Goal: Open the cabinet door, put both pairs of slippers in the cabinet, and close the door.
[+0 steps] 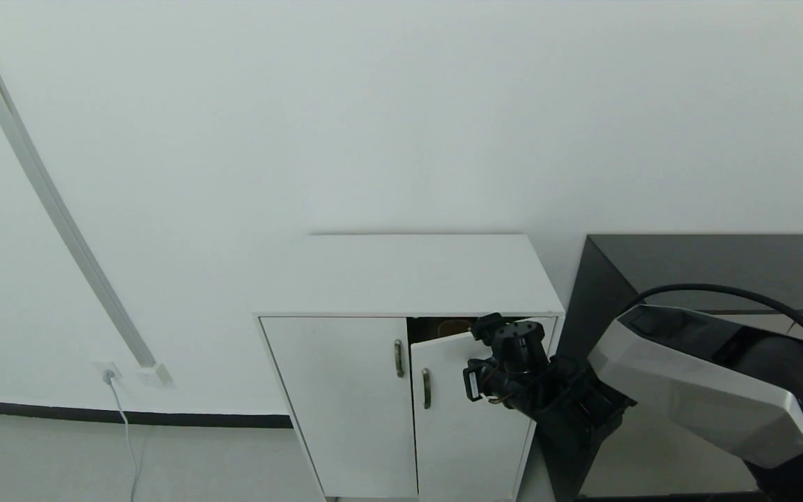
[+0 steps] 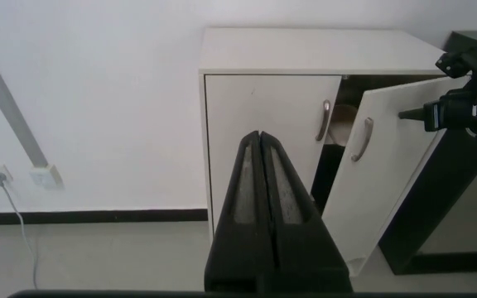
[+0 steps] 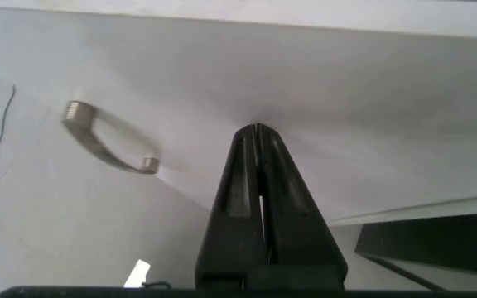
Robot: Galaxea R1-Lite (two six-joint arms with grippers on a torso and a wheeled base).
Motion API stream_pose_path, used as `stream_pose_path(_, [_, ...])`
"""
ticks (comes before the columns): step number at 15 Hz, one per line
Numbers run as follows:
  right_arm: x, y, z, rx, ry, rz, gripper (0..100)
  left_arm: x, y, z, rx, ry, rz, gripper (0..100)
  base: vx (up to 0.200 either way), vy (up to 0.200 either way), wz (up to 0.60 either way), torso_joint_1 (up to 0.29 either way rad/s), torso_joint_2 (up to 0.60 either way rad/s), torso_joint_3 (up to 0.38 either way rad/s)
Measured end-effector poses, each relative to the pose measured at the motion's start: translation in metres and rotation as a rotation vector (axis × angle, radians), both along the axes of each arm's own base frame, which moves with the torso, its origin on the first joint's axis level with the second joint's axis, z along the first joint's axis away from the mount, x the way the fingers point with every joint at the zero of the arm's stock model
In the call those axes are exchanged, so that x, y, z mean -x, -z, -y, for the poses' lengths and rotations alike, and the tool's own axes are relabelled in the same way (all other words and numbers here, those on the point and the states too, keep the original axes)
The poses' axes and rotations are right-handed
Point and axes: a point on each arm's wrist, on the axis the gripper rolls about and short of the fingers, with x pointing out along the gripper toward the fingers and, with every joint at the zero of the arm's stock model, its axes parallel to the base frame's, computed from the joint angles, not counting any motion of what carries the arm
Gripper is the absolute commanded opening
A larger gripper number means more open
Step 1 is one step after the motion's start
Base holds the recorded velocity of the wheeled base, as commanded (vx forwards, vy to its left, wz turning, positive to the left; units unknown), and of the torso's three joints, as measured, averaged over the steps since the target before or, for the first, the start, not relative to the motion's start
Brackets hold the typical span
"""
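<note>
Cabinet door (image 1: pixel 468 425) stands upright, long axis vertical, ajar; right hand (image 3: pixel 259 131), pressed together, touches its face

White cabinet (image 1: pixel 415 275), right door (image 1: pixel 464 446) partly ajar

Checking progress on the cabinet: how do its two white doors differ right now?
The left flat white cabinet door sits shut, flush with the front; the right flat white cabinet door is swung ajar, showing a dark gap. The right end effector is against the right door; nothing touches the left door. Both have a curved metal handle.
</note>
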Motion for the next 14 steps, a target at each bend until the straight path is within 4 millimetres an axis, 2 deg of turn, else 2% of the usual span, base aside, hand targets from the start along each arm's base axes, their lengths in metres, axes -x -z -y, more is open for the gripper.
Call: stream_pose_path(14, [-0.031,0.006,-0.006,-0.01,0.031,0.018,0,0.0,0.0,0.0,0.0,0.002,0.0,0,0.0,0.0,0.0,0.0,0.0,0.0])
